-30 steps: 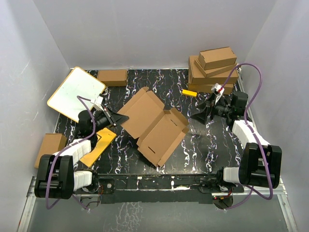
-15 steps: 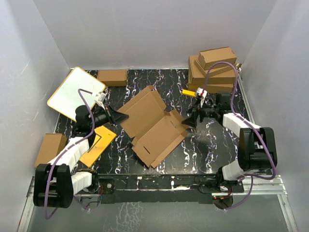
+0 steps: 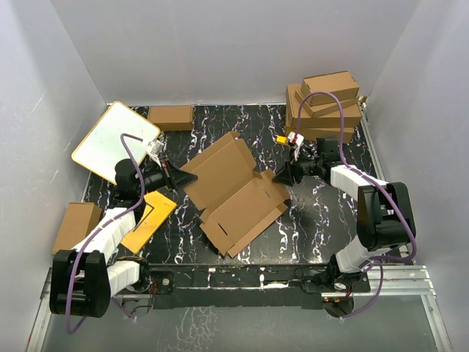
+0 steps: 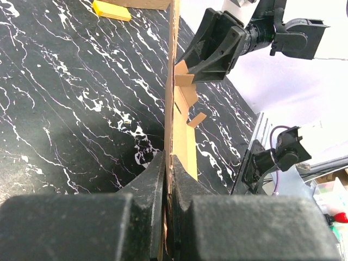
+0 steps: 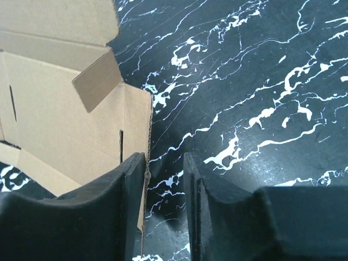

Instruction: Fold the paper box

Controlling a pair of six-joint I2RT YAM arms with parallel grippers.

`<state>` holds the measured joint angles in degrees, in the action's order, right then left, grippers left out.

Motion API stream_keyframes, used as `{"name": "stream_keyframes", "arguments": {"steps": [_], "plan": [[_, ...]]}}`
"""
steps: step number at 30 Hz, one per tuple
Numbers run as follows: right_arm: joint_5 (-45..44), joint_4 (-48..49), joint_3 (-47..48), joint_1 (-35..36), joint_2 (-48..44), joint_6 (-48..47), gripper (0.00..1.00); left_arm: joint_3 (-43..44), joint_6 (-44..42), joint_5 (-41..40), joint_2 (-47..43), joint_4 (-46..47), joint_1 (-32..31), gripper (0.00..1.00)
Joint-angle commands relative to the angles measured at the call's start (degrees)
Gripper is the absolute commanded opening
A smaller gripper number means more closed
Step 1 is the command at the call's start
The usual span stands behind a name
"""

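Middle of the top view, on the black marbled table (image 3: 315, 220), the paper box (image 3: 234, 192) lies as an open brown sheet with some flaps raised. At its left edge the left gripper (image 3: 188, 177) is pinched tight on the cardboard, the thin sheet clamped edge-on in the left wrist view. At the sheet's right side the right gripper (image 3: 282, 176) straddles a raised wall. Its jaws stand narrow with a gap left, the cardboard edge lying against one side only. Folded boxes (image 3: 324, 106) are stacked at upper right.
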<state>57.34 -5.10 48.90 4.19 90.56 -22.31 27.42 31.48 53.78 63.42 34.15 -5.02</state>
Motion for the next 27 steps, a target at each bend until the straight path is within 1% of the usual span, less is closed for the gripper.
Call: {"name": "stream_keyframes", "arguments": {"steps": [1,2,4,7,8,9,13,16,19,22,27], "plan": [[0.95,-0.41,3.18,0.4,0.15,-1.47,0.31,2.97,-1.91,1.59,-2.0,0.05,-0.3,0.0],[0.98,-0.57,3.28,0.44,0.03,-1.4,0.24,3.19,-1.95,1.55,-1.96,-0.17,-0.33,0.0],[0.78,-0.74,3.63,0.47,-0.24,-1.03,0.13,3.69,-1.49,1.5,-1.67,-0.47,-0.35,0.0],[0.12,1.0,3.13,0.42,-2.2,0.34,0.08,4.6,0.66,1.82,-0.98,-0.41,-0.35,0.0],[-0.07,2.11,2.58,0.42,-3.13,0.95,0.08,4.7,1.82,2.05,-0.69,-0.23,-0.35,0.0],[-0.24,3.13,1.94,0.43,-3.98,1.58,0.08,4.93,2.73,2.12,-0.39,-0.38,-0.35,0.06],[-0.8,5.49,0.14,0.15,-6.4,2.17,0.08,6.47,4.85,2.57,0.83,-3.15,-0.35,0.14],[-0.35,5.54,-0.1,-0.27,-6.54,2.09,0.08,9.64,4.87,3.77,2.41,-8.16,-0.35,0.29],[0.19,5.54,-0.26,-0.65,-6.62,2.01,0.08,12.73,5.2,4.76,4.0,-12.47,-0.28,0.39],[0.58,5.37,-0.35,-0.67,-6.72,1.84,0.08,15.2,5.47,5.3,5.36,-14.98,-0.17,0.44],[1.02,5.37,-0.47,-0.97,-7.07,1.65,0.08,19.55,2.85,5.5,7.61,-22.75,-0.08,0.45]]}}
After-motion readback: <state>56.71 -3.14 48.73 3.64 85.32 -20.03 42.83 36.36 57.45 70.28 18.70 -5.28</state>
